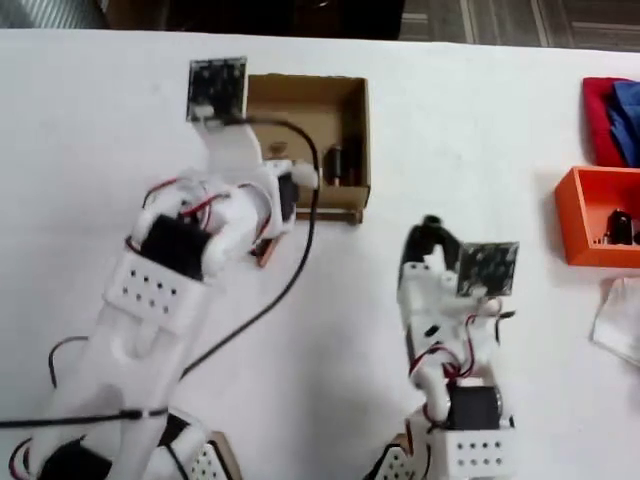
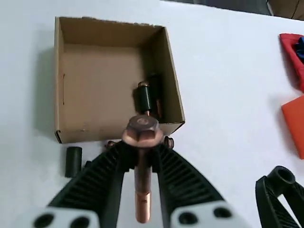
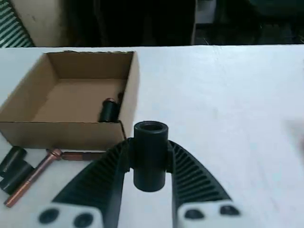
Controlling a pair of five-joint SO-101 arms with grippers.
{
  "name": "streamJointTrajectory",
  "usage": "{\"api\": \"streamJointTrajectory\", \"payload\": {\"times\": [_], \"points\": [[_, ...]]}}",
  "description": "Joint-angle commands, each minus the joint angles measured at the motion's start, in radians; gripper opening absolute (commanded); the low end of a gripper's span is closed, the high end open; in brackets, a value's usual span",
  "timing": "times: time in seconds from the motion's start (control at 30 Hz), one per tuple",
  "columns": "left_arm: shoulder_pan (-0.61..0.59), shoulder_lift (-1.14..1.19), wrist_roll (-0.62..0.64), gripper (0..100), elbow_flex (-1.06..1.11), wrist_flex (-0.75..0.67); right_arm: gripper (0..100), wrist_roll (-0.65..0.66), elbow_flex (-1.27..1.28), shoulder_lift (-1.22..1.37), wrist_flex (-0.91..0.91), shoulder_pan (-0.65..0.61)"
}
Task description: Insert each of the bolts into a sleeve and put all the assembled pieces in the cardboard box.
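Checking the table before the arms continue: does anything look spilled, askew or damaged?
Nothing stands out. The left gripper holds a bolt, the right gripper a sleeve, two assembled pieces lie in the cardboard box, and two loose bolts and loose sleeves lie on the table beside it.

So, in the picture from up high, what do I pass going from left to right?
left arm → box → right arm → orange bin
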Motion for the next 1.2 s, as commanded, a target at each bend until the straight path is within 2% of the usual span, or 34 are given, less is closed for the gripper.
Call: {"api": "streamJointTrajectory", "payload": {"times": [0.0,0.1,0.23,0.33,0.53,0.7,1.0,1.17], "points": [[0.048,-0.161,-0.080,3,0.113,-0.166,2.5,0.002,0.014,-0.084,-0.016,-0.091],[0.072,-0.264,-0.091,3,0.214,-0.308,2.7,0.017,0.046,-0.064,-0.065,-0.151],[0.064,-0.319,-0.092,3,0.341,-0.445,2.4,0.149,0.127,-0.062,-0.196,-0.213],[0.063,-0.321,-0.092,3,0.395,-0.514,2.4,0.230,0.129,-0.054,-0.214,-0.223],[0.126,-0.325,-0.092,3,0.395,-0.695,2.4,0.255,0.129,-0.054,-0.288,-0.220],[0.201,-0.319,-0.097,3,0.338,-0.717,2.4,0.253,0.129,-0.056,-0.400,-0.220],[0.284,-0.327,-0.264,3,0.331,-0.727,2.3,0.253,0.129,-0.050,-0.443,-0.219],[0.278,-0.324,-0.262,3,0.332,-0.855,2.3,0.253,0.129,-0.050,-0.440,-0.219]]}}
